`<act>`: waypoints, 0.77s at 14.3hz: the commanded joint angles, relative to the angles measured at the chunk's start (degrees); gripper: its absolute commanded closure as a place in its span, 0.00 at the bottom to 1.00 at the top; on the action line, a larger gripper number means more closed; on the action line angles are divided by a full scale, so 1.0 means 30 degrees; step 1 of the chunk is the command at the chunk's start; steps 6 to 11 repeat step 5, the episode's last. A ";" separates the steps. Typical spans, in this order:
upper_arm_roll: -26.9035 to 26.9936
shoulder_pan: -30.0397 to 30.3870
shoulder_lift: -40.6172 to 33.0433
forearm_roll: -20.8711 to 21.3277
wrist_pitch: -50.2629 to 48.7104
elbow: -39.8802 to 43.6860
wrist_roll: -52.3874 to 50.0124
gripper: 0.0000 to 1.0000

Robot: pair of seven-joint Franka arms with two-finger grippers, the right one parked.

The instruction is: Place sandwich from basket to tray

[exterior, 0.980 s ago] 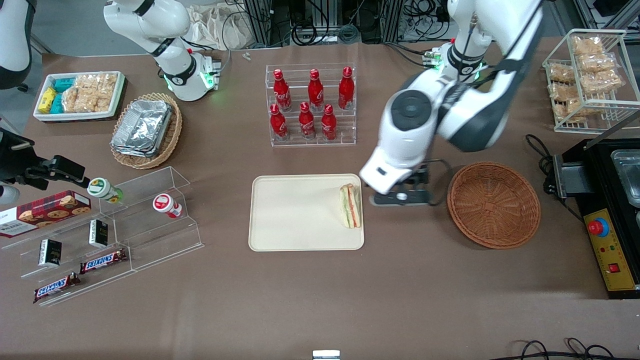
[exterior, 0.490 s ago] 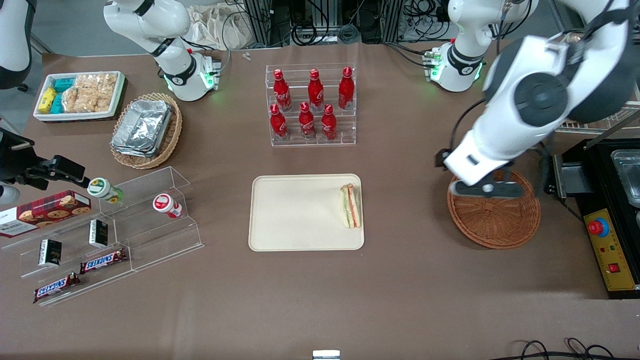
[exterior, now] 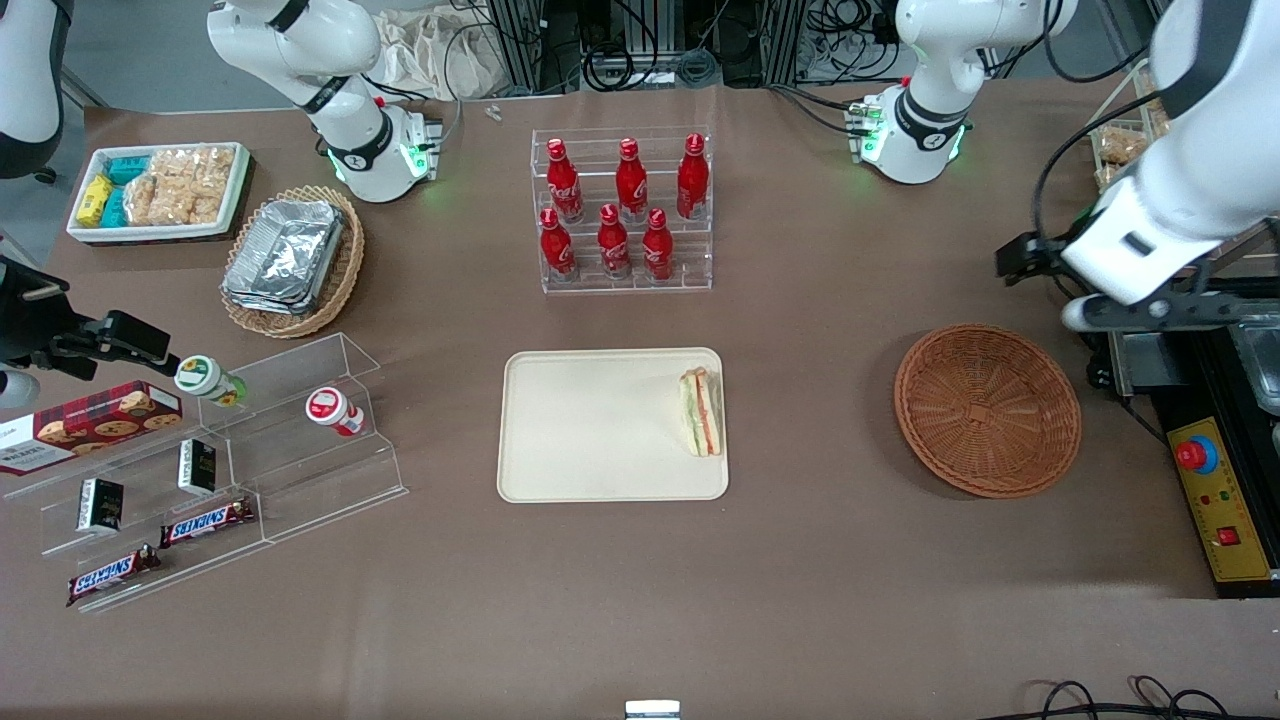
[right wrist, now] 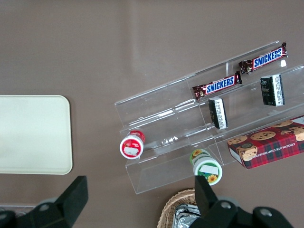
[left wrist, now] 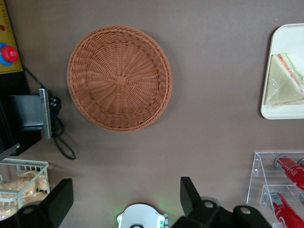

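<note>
Broadly, the brown table [exterior: 800, 600] fills the front view, and the white left arm [exterior: 1190, 170] hangs over its working arm's end. Next in size is the cream tray [exterior: 590, 430], flat near the table's middle, with the clear rack of red bottles [exterior: 622, 210] farther from the front camera than it. The round reddish-brown basket [exterior: 987, 410] sits on the cloth well apart from the tray, toward the working arm's end; its woven floor is fully in view from the wrist camera [left wrist: 118, 78]. A black control box [exterior: 1225, 500] with a red button [exterior: 1197, 455] stands beside the basket at the table's edge. A white wire rack of bagged snacks [left wrist: 23, 183] lies farther from the front camera than that box.

The gripper [left wrist: 126, 192] hovers high above the table by the control box, a little farther from the front camera than the basket and touching nothing. Its two black fingers [left wrist: 61, 204] stand wide apart with nothing held between them.

Smallest is the sandwich [exterior: 701, 412]. It lies on the tray in its clear wrap, against the rim that faces the basket [left wrist: 285, 80], well apart from the gripper.
</note>
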 commanded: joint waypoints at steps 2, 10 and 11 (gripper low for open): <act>0.1232 -0.1154 -0.0861 -0.0297 -0.0123 -0.0810 0.0248 0.00; 0.1232 -0.1505 -0.0627 -0.0238 -0.0152 -0.0312 0.0248 0.00; 0.1232 -0.1505 -0.0627 -0.0238 -0.0152 -0.0312 0.0248 0.00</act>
